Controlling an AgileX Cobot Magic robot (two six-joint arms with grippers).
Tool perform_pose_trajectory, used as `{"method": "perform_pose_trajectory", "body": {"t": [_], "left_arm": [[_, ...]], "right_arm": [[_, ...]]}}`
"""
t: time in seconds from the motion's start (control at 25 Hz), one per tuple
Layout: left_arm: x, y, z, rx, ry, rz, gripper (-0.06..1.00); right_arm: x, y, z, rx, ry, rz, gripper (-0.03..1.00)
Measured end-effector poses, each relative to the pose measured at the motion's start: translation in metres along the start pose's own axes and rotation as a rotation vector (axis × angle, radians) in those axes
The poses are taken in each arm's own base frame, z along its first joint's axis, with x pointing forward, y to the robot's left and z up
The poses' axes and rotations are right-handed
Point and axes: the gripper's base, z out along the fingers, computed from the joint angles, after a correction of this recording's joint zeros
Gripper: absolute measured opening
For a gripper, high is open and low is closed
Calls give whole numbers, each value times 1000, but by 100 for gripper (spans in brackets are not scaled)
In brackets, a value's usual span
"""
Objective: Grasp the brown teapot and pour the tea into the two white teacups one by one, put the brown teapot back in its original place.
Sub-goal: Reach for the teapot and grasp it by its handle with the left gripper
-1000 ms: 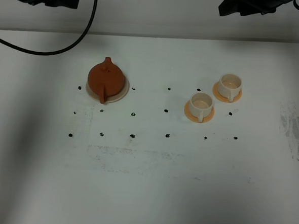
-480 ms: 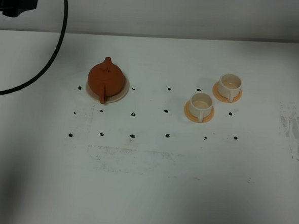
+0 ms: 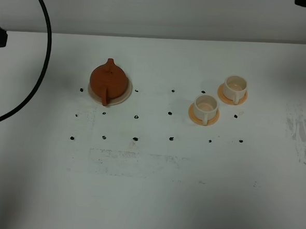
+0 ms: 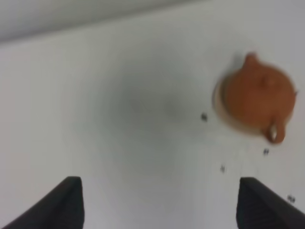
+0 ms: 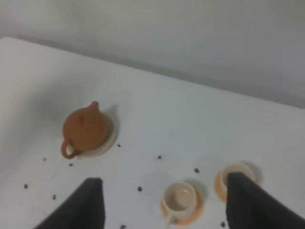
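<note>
The brown teapot [image 3: 109, 80] sits on its cream saucer [image 3: 126, 93], left of centre on the table; its handle points toward the front and its spout toward the back. The two white teacups [image 3: 206, 106] [image 3: 235, 87] stand on orange saucers to the right, showing cream insides; no tea is visible. In the left wrist view, my left gripper [image 4: 159, 186] is open and well short of the teapot [image 4: 259, 95]. My right gripper [image 5: 163, 181] is open too, high above the teapot [image 5: 86, 130] and both cups [image 5: 178, 198] [image 5: 236, 174].
Small black dots mark a grid on the white table [image 3: 148, 187] around the teapot and cups. A black cable [image 3: 38, 71] loops over the table's left side. Scuff marks lie at the right edge [image 3: 300, 134]. The table's back edge meets a grey wall.
Both arms have drawn outward along the back: the left one now shows only at the far left edge, the right one only in the top right corner. The cable swung left. Teapot and cups unmoved.
</note>
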Motion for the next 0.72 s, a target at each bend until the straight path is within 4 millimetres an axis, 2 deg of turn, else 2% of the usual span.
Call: {"method": "perform_pose_trajectory", "body": {"t": [0.12, 0.24, 0.36, 0.52, 0.72], "left_arm": [[6, 1, 11, 4, 81, -44, 68], [12, -1, 33, 23, 182, -70, 68], [14, -12, 51, 40, 235, -75, 68], [2, -39, 63, 49, 245, -24, 68], [-18, -71, 71, 0, 240, 0, 67]], "right_arm": [[20, 11, -27, 62, -19, -10, 56], [36, 21, -55, 117, -52, 7, 56], [48, 28, -74, 164, -80, 20, 56], [66, 35, -90, 207, -82, 43, 56], [91, 40, -97, 229, -59, 84, 56]]}}
